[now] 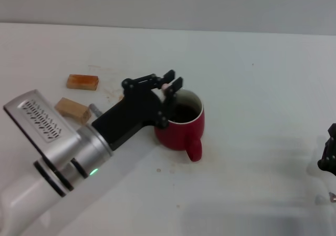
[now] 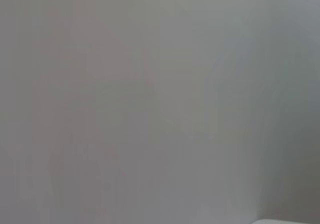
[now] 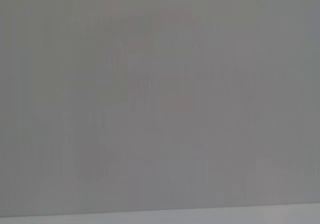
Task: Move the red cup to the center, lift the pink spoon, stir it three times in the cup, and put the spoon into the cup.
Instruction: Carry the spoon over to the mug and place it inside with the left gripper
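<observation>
Head view: red cup (image 1: 181,126) upright on white tabletop (image 1: 252,89), roughly mid-frame, dark liquid inside, loop handle facing the robot. L arm reaches in from lower left; left tool (image 1: 172,84) sits over the cup's far-left rim, fingers (image 1: 175,85) close together w/ only a narrow gap, tips right at rim level. Something pale shows between the tips, too small to say if it's the pink spoon; spoon can't be made out elsewhere, but tool is most likely holding something. Tan wooden block (image 1: 73,110) on tabletop left of cup, just beside the L arm's wrist section; orange-brown block (image 1: 82,82) farther back, near it but apart. Right tool (image 1: 328,157) only partly visible at right edge, well apart from cup, low over tabletop; can't tell its opening. Both wrist views: blank grey, nothing identifiable.
</observation>
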Motion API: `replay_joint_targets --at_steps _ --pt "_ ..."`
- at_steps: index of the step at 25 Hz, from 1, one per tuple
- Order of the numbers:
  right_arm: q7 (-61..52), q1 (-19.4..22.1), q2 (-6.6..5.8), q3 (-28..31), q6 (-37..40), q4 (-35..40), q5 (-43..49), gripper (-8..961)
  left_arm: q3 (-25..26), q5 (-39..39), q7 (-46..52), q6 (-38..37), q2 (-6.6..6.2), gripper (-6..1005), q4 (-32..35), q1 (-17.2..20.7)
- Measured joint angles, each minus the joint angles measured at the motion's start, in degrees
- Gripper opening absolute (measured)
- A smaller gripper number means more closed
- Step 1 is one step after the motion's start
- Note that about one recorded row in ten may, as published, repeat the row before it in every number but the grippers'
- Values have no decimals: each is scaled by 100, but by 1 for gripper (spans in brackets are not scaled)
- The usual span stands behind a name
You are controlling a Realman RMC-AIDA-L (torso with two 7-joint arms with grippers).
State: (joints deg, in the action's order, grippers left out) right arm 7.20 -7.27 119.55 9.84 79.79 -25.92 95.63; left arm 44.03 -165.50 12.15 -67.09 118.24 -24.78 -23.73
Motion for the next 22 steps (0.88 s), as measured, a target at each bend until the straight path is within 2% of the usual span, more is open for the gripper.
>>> replay_joint_targets --at_steps 5,12,15,22 --pt "-6 -2 -2 0 0 13 0 0 -299 -1 19 -25 24 143 -278 -107" --pt "-18 -18 1 0 1 24 0 0 -558 1 -9 -39 17 142 -419 -17" --pt "-20 -22 2 0 -1 26 0 0 -505 -1 -26 -52 -11 142 -411 218" --pt "-24 -29 7 0 -6 25 0 0 -150 1 -152 -17 -26 143 -278 352"
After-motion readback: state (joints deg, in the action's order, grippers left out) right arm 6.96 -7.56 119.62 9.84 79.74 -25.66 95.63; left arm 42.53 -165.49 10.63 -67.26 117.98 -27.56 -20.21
